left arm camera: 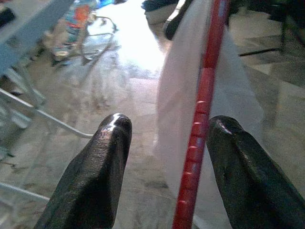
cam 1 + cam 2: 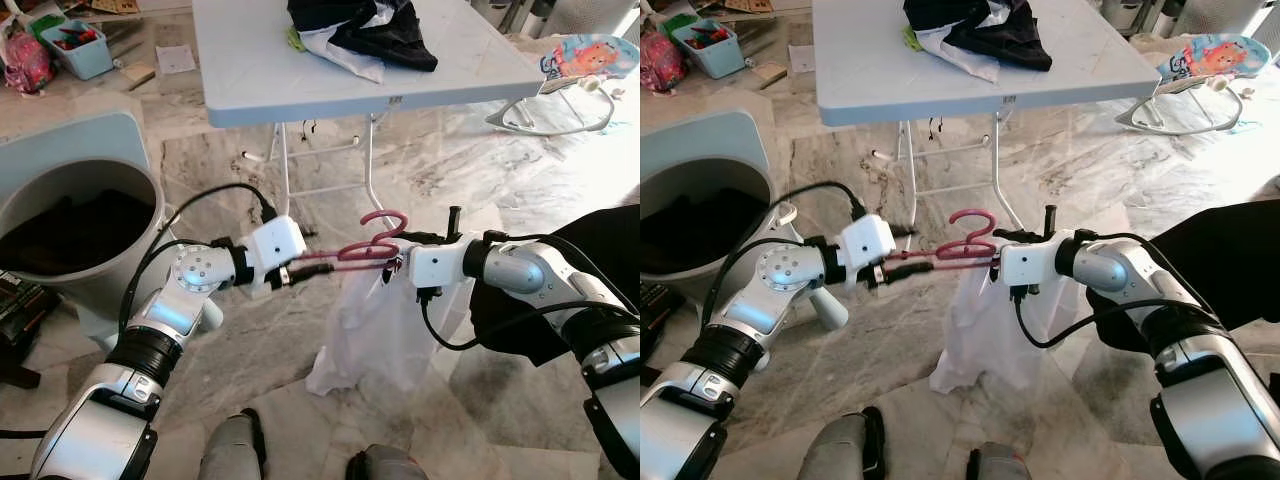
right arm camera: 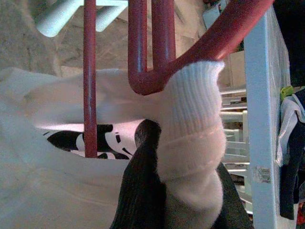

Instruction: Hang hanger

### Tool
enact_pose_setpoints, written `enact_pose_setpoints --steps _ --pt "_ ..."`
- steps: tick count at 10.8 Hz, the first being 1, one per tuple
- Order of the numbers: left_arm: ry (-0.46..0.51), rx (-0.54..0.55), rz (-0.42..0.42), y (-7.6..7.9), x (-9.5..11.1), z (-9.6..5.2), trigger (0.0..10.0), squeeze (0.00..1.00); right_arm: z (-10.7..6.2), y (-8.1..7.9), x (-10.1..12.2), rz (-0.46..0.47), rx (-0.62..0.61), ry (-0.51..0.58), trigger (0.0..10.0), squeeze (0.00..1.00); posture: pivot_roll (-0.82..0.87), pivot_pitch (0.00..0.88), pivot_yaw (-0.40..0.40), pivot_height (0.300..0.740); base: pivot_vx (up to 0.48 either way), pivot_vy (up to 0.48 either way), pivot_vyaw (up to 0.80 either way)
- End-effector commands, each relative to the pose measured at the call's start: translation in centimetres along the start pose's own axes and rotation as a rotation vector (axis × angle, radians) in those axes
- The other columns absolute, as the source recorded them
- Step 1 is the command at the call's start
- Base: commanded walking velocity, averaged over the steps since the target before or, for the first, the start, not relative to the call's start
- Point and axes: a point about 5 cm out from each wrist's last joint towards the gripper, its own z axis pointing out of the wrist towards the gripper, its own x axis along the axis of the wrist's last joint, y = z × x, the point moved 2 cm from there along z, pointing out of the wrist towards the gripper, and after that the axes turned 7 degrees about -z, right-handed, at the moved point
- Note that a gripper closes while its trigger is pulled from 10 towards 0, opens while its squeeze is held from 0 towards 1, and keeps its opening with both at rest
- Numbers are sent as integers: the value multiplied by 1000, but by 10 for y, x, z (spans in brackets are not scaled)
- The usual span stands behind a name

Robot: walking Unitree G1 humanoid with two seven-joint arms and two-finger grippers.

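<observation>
Hanger [image 2: 370, 245], red and carrying a white garment [image 2: 385, 335], is held level between the two arms in mid air, above the marble floor [image 2: 480, 170] and short of the folding surface [image 2: 290, 80], which stands at twelve o'clock from it. In the left eye view the left claw [image 2: 300, 270] meets the hanger's nine o'clock end and the right claw [image 2: 398, 262] its three o'clock end, probably so the garment can drape freely below while the hook points up, ready for a rail. A pile of dark and white clothes [image 2: 365, 35] lies on the surface, and a grey bin [image 2: 85, 200] stands at nine o'clock.

The right eye view repeats this; no rail to hang on can be made out.

The left wrist view has the left claw's fingers [image 1: 93, 176] spread fairly wide, the red bar running between them close to one finger, with contact unclear.

In the right wrist view the right claw is pinched narrow on the garment's ribbed white collar [image 3: 193, 138], just below the hanger's neck.
</observation>
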Motion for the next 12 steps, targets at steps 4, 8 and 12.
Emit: enact_pose_setpoints --steps 4,8,12 --pt "-63 -76 17 1 -7 -4 0 0 -2 15 -1 -42 -40 3 10000 0 -85 98 -42 740 0 0 0" --pt "-85 -74 10 -2 -10 -8 0 0 -2 14 -2 -52 -43 -1 10000 0 -85 98 -42 740 0 0 0" --pt "-84 -71 3 -3 -10 -4 0 0 1 15 0 -55 -54 12 10000 0 -85 97 -45 740 0 0 0"
